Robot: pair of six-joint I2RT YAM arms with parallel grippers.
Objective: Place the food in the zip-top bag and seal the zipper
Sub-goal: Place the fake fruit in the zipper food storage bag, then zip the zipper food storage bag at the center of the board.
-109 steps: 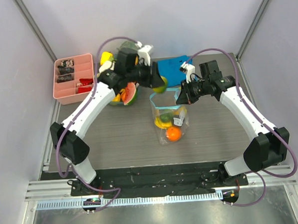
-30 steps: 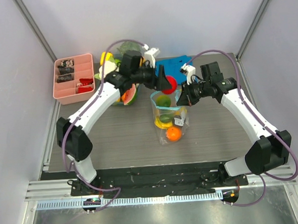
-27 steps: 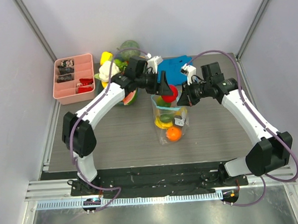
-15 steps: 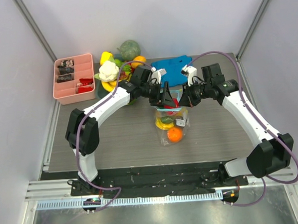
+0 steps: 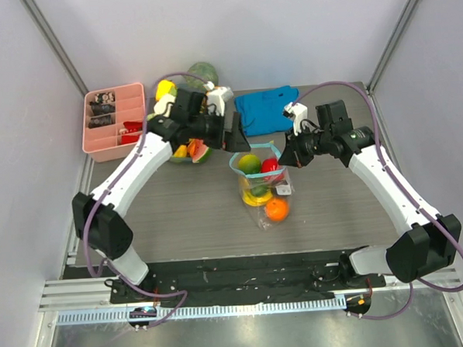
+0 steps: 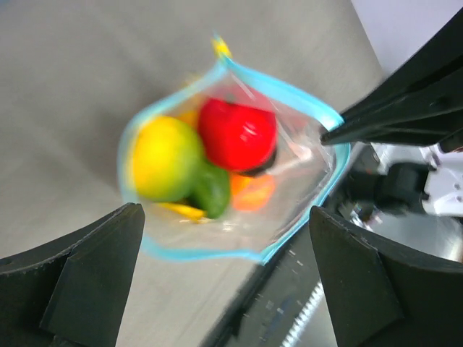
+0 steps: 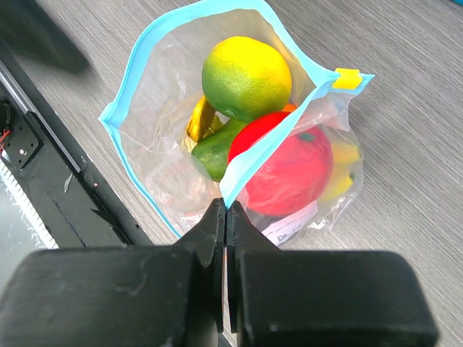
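The clear zip-top bag (image 5: 285, 189) lies mid-table, its mouth held open toward the back. Its blue-teal zipper (image 7: 134, 65) forms an open loop. Inside I see a yellow-green lemon (image 7: 246, 77), a red apple (image 7: 289, 170), a banana bunch (image 5: 256, 194) and an orange (image 5: 277, 210). My right gripper (image 7: 226, 207) is shut on the zipper strip at the bag's right rim, also seen in the top view (image 5: 285, 157). My left gripper (image 5: 233, 134) hangs open and empty above and left of the mouth. The left wrist view shows the apple (image 6: 237, 134) in the bag.
A pink divided tray (image 5: 114, 121) stands at the back left. A blue cloth (image 5: 265, 109) lies behind the bag. More toy food, with a watermelon slice (image 5: 201, 150) and a dark green melon (image 5: 201, 69), is piled under the left arm.
The left gripper carried the red apple over the bag mouth, let it go inside, and pulled back up and left, now empty. The right gripper kept its hold on the rim.
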